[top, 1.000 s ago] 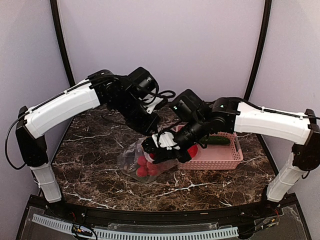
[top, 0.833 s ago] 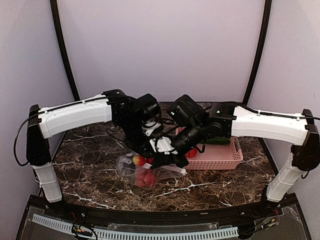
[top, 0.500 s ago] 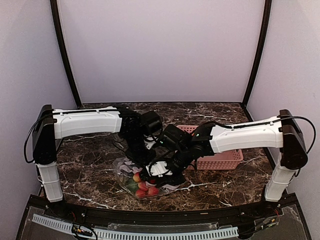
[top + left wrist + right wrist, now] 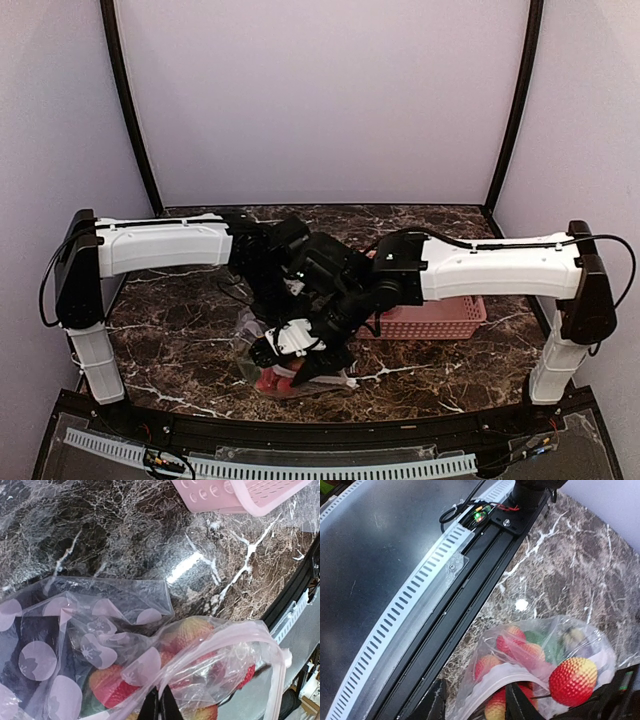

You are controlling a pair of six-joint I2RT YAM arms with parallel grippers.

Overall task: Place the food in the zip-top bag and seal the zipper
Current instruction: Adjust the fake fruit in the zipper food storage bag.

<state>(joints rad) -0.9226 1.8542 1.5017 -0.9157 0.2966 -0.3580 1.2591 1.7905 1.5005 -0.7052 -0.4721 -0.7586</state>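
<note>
Wrist views most clearly show food (image 4: 107, 687) inside bag (image 4: 75, 610).

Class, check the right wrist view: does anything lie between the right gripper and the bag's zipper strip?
Nothing visible does. The zipper strip arcs between the right gripper's open jaws, with the bag's clear plastic and the berries beyond it.

Pair: left arm (image 4: 160, 243), right arm (image 4: 500, 268) – white shells, black joints, black cables; left gripper (image 4: 160, 709), right gripper (image 4: 476, 702) – black fingers (image 4: 436, 702).
</note>
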